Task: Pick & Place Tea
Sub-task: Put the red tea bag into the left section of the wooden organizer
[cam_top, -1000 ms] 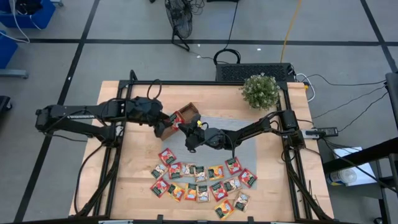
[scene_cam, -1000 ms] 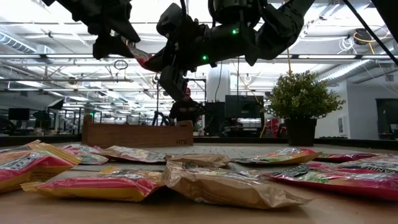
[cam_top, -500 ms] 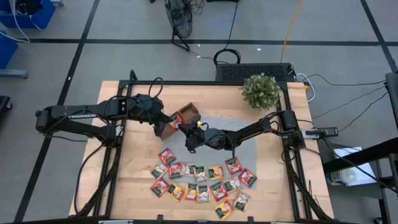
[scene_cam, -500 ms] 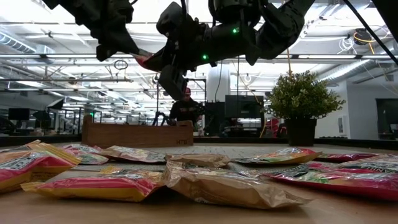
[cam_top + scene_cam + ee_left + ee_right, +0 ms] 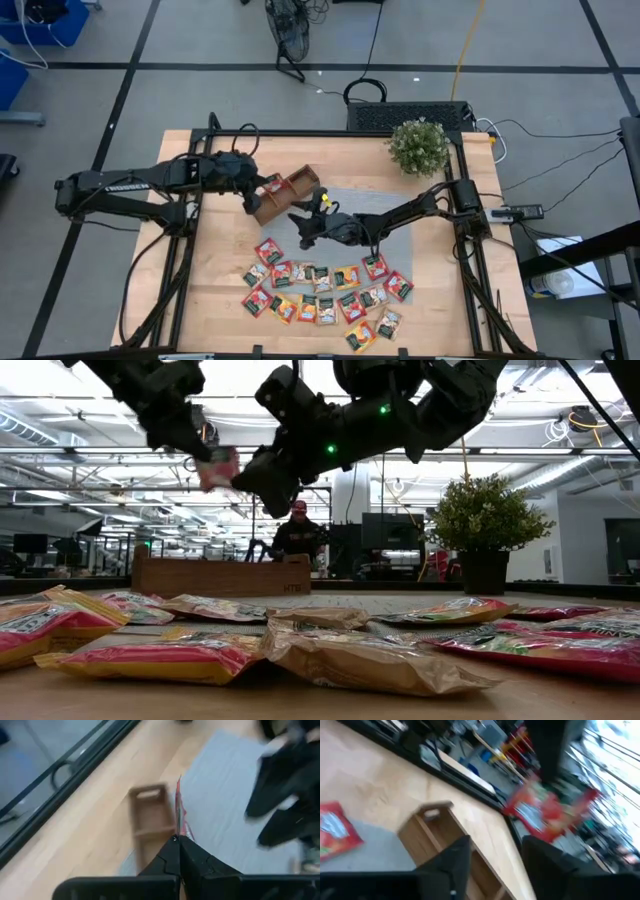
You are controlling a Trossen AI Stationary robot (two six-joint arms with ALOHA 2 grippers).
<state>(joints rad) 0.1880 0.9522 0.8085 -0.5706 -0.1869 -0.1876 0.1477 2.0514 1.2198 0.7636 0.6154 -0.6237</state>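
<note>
A: Item count, tea?

B: One red sachet [image 5: 272,184] pinched in my left gripper [image 5: 266,186], fingers clamped on it, held in the air over the wooden tray [image 5: 287,194]. About seventeen more in a loose pile of sachets [image 5: 325,292] on the table [image 5: 200,300], near edge; exact tally uncertain where they overlap.

A: Other stock?

B: One tray, one grey mat [image 5: 385,208], one potted plant [image 5: 418,146]. Two arms. My right gripper [image 5: 303,221] sits over the mat beside the tray, fingers parted, holding nothing.

A: Differences between views?

B: Only the low view shows the sachet's height above the tray, and a person [image 5: 297,536] in the room behind. My left wrist view shows the sachet edge-on; my right wrist view shows its red face.
</note>
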